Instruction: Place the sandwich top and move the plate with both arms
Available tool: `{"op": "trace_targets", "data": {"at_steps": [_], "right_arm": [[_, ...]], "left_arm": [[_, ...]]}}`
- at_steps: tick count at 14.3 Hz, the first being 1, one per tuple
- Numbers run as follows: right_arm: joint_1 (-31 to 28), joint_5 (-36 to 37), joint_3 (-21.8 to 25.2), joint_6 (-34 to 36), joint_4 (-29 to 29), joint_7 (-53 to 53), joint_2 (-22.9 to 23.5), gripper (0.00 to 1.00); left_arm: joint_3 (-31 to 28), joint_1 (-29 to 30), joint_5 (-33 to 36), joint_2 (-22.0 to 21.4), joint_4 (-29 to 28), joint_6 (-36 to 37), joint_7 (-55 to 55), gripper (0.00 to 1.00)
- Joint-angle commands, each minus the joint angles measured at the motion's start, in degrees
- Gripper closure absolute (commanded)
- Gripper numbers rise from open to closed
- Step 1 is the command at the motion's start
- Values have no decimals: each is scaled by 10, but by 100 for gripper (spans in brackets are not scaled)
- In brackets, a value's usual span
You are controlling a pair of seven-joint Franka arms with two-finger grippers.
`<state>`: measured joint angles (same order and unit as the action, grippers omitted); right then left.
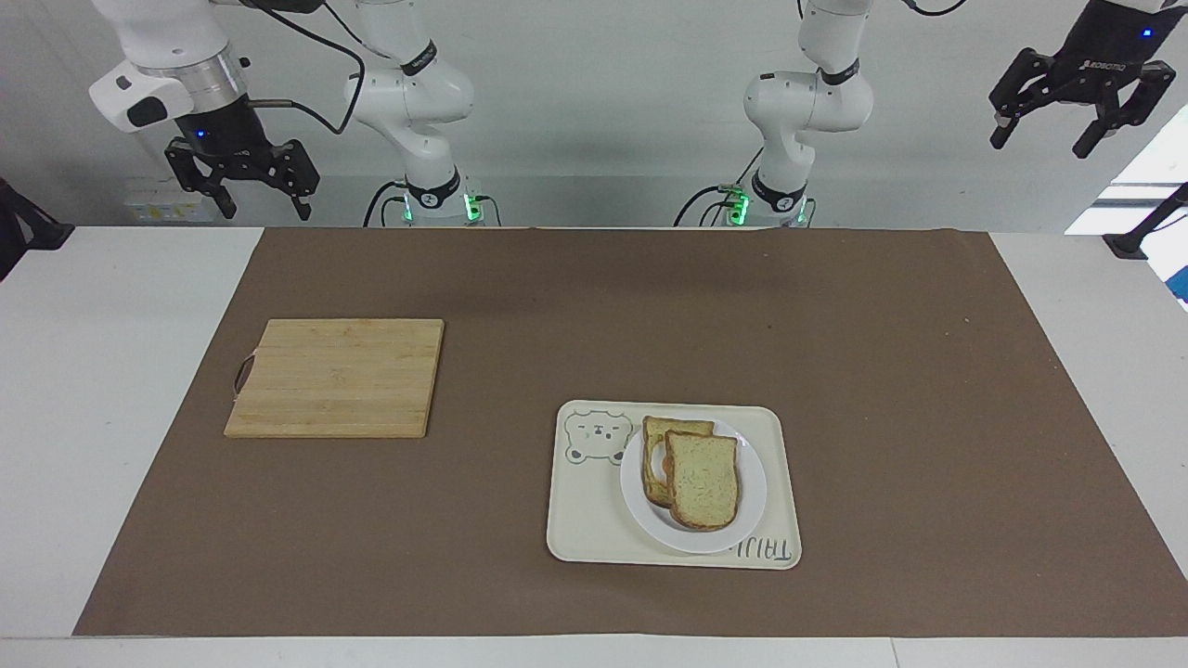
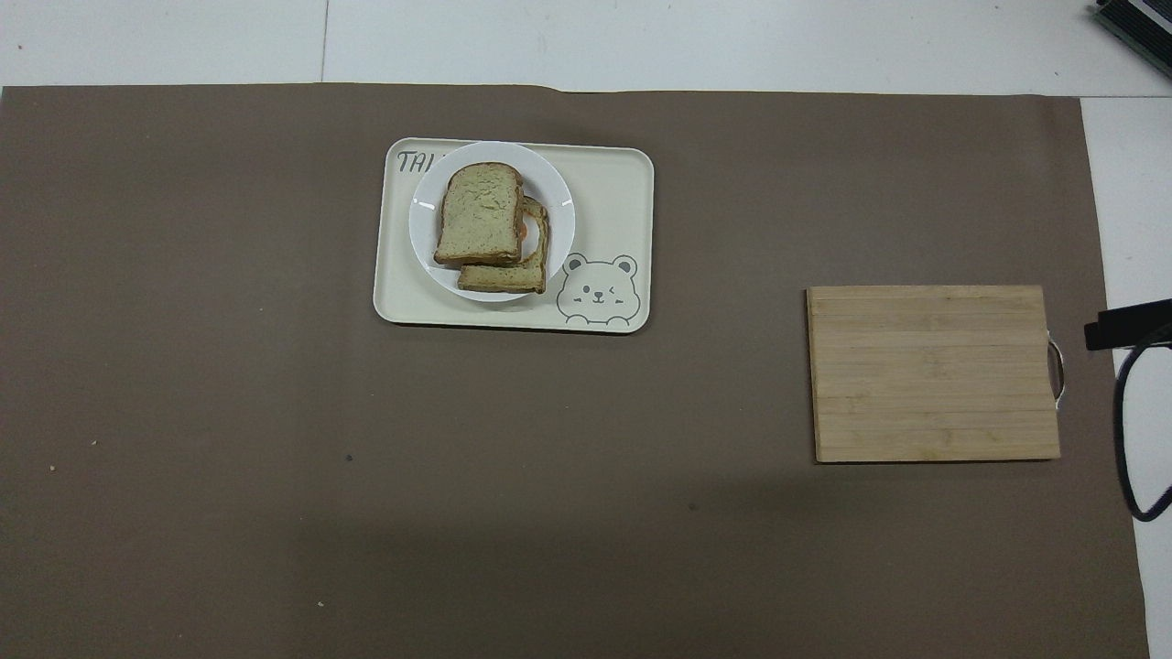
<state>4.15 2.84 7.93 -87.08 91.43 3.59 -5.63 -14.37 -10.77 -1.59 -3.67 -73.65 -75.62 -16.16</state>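
1. Left hand [image 1: 1068, 96]: raised high, past the left arm's end of the brown mat [image 1: 835, 325], fingers wide apart, holding nothing.
2. Right hand [image 1: 244, 186]: raised at the robots' edge of the surface [image 1: 102, 390], past the right arm's end of the mat, fingers spread wide, empty.
3. Neither hand seen in the overhead view.
4. Well apart from the left hand, lower down and toward mat centre: cream tray [image 1: 594, 520] [image 2: 604, 201] with bear drawing, lying flat on mat.
5. On that tray, at the end away from the bear: white plate [image 1: 747, 501] [image 2: 426, 229], round, glossy.
6. On plate: sandwich top [image 1: 703, 480] [image 2: 480, 214], pale speckled face up, brown crust, lying partly over a lower slice [image 1: 670, 429] [image 2: 508, 277], offset so the lower slice's edge sticks out on the robots' side and toward the bear.
7. Orange-red bit of filling [image 2: 522, 232] peeking between the two slices.
8. Sandwich top touched by neither hand, both well clear.
9. Below the right hand, farther from the robots: wooden cutting board [image 1: 339, 377] [image 2: 934, 372], flat on mat, bare, small handle loop at the end toward the right arm's end of the surface.
10. Board and tray well apart, tray farther from robots than board.
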Motion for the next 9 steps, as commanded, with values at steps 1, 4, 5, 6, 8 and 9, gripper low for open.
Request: {"op": "trace_targets", "data": {"at_steps": [1,4,5,6,8,9], "right_arm": [[-3,-2,-3,5,7,10,-8,0],[-3,-2,-3,5,7,10,-8,0],[-3,-2,-3,5,7,10,-8,0],[-3,-2,-3,5,7,10,-8,0],[-3,-2,-3,5,7,10,-8,0],[-3,-2,-3,5,7,10,-8,0]], "left_arm": [[2,-7,12,-16,-21,10,13,0],[3,-8,13,-14,-19,21,13,0],[2,-8,15,-11,-17,22,13,0],[3,-8,13,-8,-17,26,14,0],[4,-8,11,-7,-16,24,15,0],[5,-8,12,-7,-16,19,16,0]]}}
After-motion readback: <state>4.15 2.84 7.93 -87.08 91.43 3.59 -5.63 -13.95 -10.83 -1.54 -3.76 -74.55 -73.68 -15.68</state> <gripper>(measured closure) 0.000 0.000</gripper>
